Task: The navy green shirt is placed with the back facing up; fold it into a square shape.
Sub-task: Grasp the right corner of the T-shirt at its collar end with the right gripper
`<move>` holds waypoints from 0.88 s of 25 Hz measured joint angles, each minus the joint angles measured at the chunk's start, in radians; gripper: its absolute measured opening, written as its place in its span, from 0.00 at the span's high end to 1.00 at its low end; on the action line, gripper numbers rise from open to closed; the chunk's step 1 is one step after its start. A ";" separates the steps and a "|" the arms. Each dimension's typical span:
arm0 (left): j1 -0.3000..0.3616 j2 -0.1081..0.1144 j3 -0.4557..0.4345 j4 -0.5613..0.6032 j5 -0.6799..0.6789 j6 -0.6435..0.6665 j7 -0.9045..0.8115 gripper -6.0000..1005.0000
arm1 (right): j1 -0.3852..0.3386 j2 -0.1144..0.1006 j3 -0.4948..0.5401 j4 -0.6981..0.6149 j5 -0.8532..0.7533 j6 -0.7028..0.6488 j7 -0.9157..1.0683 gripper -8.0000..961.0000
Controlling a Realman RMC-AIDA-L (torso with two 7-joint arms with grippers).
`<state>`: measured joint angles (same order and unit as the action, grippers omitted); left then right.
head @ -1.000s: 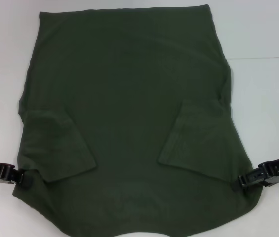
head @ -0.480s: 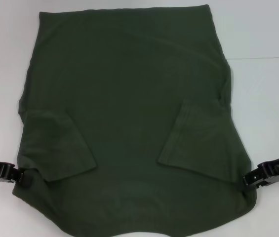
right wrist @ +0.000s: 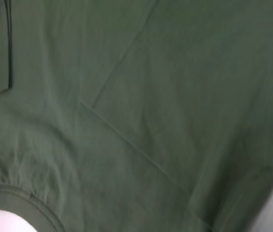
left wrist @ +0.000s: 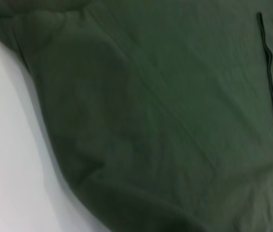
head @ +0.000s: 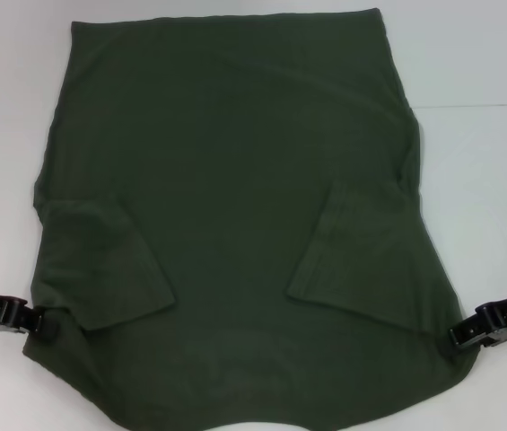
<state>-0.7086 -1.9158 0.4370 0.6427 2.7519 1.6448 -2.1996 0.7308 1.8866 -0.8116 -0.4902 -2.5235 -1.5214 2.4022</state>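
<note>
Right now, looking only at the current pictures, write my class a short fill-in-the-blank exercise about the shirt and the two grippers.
1. The navy green shirt lies spread on a ____ table.
2. Both short sleeves are folded ____ over the body.
3. The left gripper is at the shirt's ____ edge.
4. The right gripper is at its ____ edge.

Missing words: white; inward; left; right

A flat, plain white matte tabletop [head: 477, 63] fills the scene on every side. A faint thin straight line [head: 482, 106] crosses its surface on the right half, running sideways toward the edge of the head view. The white surface also shows in both wrist views.
</note>
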 joint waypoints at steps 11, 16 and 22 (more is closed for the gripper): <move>-0.001 0.000 0.000 0.000 0.000 -0.001 0.000 0.98 | -0.004 0.010 0.001 -0.018 -0.018 0.031 -0.019 0.54; -0.002 0.000 0.000 0.000 0.000 -0.002 -0.003 0.98 | -0.005 0.010 0.006 -0.023 -0.020 0.035 -0.028 0.55; -0.003 0.000 0.000 0.000 0.000 -0.002 -0.003 0.98 | 0.000 0.011 0.002 -0.024 -0.020 0.032 -0.029 0.73</move>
<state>-0.7114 -1.9159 0.4372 0.6427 2.7519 1.6427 -2.2030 0.7308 1.8973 -0.8098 -0.5139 -2.5436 -1.4898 2.3736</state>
